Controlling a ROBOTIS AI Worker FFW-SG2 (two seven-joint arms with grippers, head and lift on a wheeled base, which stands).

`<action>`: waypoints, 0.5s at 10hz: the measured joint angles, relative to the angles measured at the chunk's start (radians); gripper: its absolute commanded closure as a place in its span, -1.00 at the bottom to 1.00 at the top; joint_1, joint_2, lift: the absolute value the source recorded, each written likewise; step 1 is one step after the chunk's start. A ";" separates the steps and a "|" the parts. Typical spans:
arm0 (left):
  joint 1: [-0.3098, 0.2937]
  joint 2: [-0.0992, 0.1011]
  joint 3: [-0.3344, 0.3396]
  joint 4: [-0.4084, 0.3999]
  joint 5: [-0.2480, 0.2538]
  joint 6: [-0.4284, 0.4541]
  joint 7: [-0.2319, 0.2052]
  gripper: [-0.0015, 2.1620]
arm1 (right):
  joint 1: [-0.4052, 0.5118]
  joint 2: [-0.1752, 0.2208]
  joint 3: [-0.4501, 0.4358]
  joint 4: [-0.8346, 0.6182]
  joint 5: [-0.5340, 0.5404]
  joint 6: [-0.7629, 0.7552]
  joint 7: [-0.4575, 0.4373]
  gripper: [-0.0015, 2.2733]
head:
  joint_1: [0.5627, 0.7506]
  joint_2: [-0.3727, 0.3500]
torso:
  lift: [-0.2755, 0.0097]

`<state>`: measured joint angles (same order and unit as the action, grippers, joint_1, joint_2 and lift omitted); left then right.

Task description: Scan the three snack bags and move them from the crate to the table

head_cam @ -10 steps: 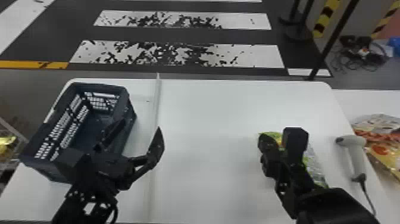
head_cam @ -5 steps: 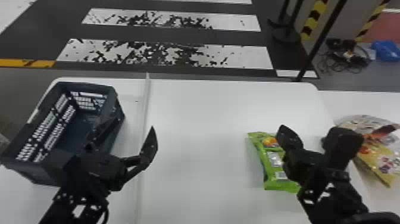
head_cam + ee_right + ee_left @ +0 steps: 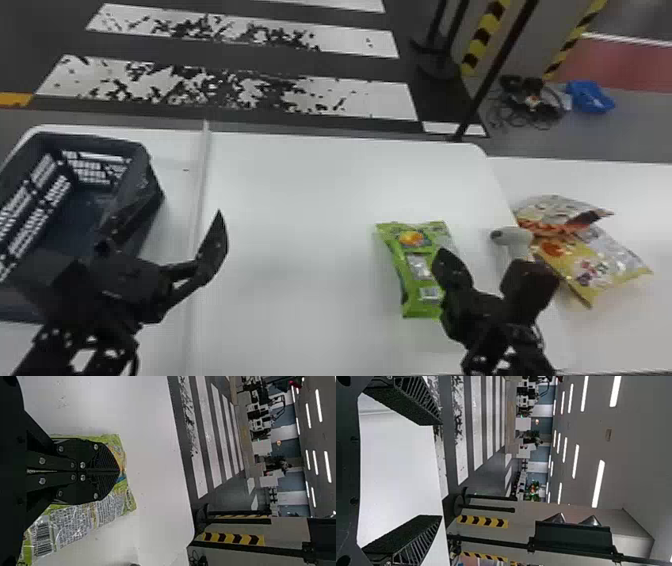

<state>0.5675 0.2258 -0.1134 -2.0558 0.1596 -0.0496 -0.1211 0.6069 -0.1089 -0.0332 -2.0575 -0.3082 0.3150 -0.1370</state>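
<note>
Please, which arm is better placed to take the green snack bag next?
Right, I think: the right gripper is at the green snack bag, while the left gripper is by the crate.

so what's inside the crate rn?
In the head view the crate shows slotted walls and a dark floor, no bag on the visible part. The left claw covers some of the near end, so can't tell there.

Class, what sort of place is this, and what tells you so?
Probably an indoor test or demonstration hall: crossing-like white stripes mark the floor, long strip lights line the ceiling, and a table holds a crate and a scanner.
</note>
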 measured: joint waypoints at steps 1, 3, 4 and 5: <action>0.000 0.002 0.000 0.000 0.001 0.000 0.000 -0.97 | -0.023 0.000 0.003 0.050 0.001 -0.019 0.002 0.98 | 0.41 -0.39 | 0.50; 0.007 0.008 0.000 -0.003 0.001 0.000 0.000 -0.97 | -0.087 0.001 0.007 0.164 0.001 -0.065 0.008 0.98 | 0.41 -0.41 | 0.50; 0.011 0.010 0.002 -0.004 0.001 0.000 0.000 -0.97 | -0.112 0.001 0.008 0.205 0.001 -0.079 0.009 0.98 | 0.41 -0.41 | 0.50; 0.012 0.011 0.006 -0.006 0.001 0.000 0.002 -0.97 | -0.125 0.002 0.009 0.232 0.001 -0.082 0.010 0.98 | 0.41 -0.41 | 0.50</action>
<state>0.5794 0.2363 -0.1076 -2.0619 0.1611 -0.0498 -0.1190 0.4821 -0.1074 -0.0245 -1.8254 -0.3075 0.2329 -0.1273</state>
